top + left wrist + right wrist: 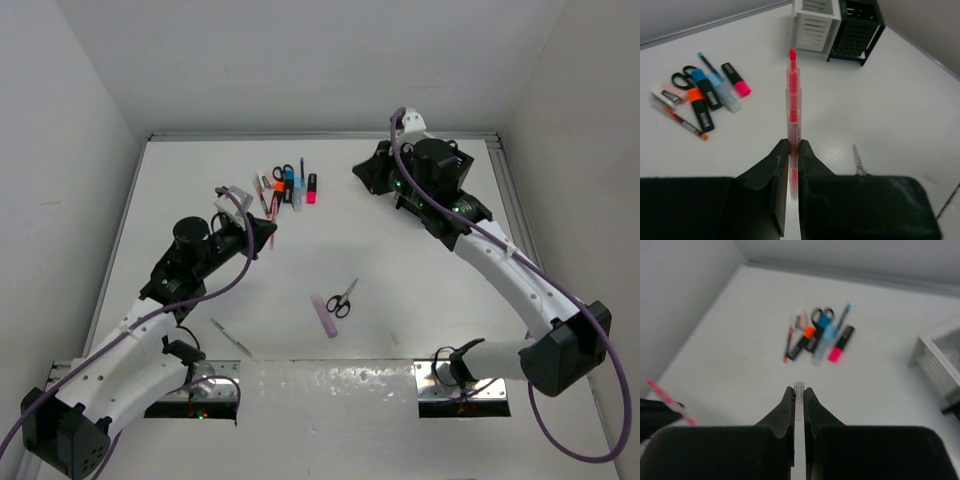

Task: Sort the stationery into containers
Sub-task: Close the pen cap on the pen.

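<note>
Closest to the arms, a thin green pen (232,338) lies flat on the white table (420,290). A bit further in lies a flat lilac bar (324,315). A small pair of black-handled scissors (342,299) sits just beside it, near the middle of the table.

The left gripper (792,146) is over the left part of the table. Its two black fingers are pressed onto a red see-through pen (793,100). The pen sticks straight out past the fingers, and its bright red tip points toward the boxes. Its body is clear and pinkish, with tiny print on it.

The right gripper (799,391) is over the far right part of the table. Its fingers are almost together and pinch a small clear tube (799,385). Only the tube's round open end pokes out.

Further back, a little heap of stationery lies flat on the table, off to the side of both grippers. In it are:
- a black marker with a pink end (736,80)
- a pale blue see-through marker (729,97)
- a marker with a blue cap (700,77)
- a black marker with an orange cap (700,107)
- a thin blue pen (707,62)
- a thin red pen (685,121)
- a second pair of black scissors (682,77)
- a small white piece (664,94)

They lie close together, and some touch.

Farthest in the left wrist view, a white slatted box (815,25) and a black slatted box (857,27) stand upright side by side.
</note>
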